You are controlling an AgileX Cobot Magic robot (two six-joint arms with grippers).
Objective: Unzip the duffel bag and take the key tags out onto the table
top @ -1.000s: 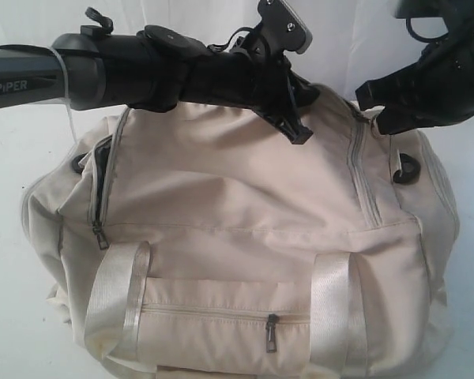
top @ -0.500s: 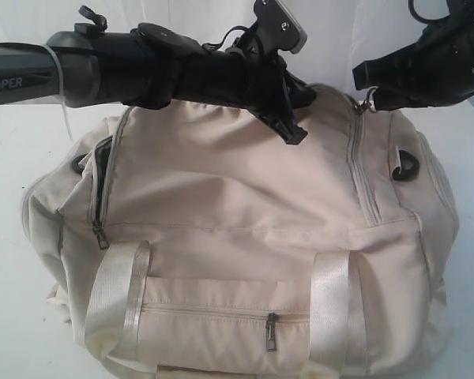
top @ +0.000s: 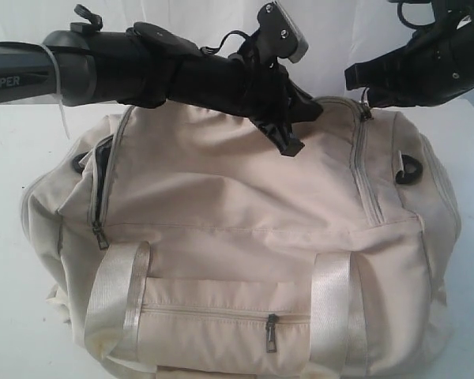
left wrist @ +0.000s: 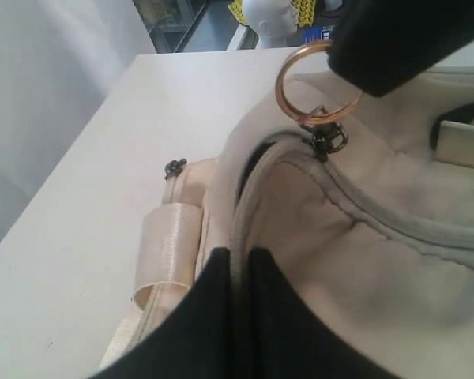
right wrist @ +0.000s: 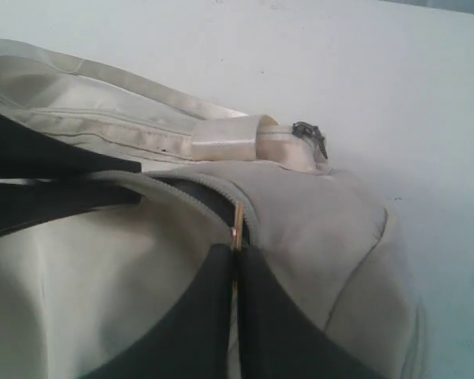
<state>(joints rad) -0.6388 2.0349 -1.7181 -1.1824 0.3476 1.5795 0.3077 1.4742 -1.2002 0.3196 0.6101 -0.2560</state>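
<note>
two grippers work at the duffel bag [top: 245, 237], which lies on the white table [top: 16, 316]. left gripper [left wrist: 238, 260] is pinched narrow on a fold of the bag's fabric along its top zip [top: 362, 162]; its arm [top: 142, 71] lies across the bag's far upper edge and hides that stretch. right gripper [right wrist: 237, 257] clamps a gold ring [left wrist: 278, 83] hooked to the zip slider [left wrist: 328, 140], with a dark slit beside it. a black d-ring [top: 408, 168] sits on the bag's end beyond that zip. satin straps [top: 118, 296] and a closed pocket zip [top: 271, 330] cross the bag's near face.
</note>
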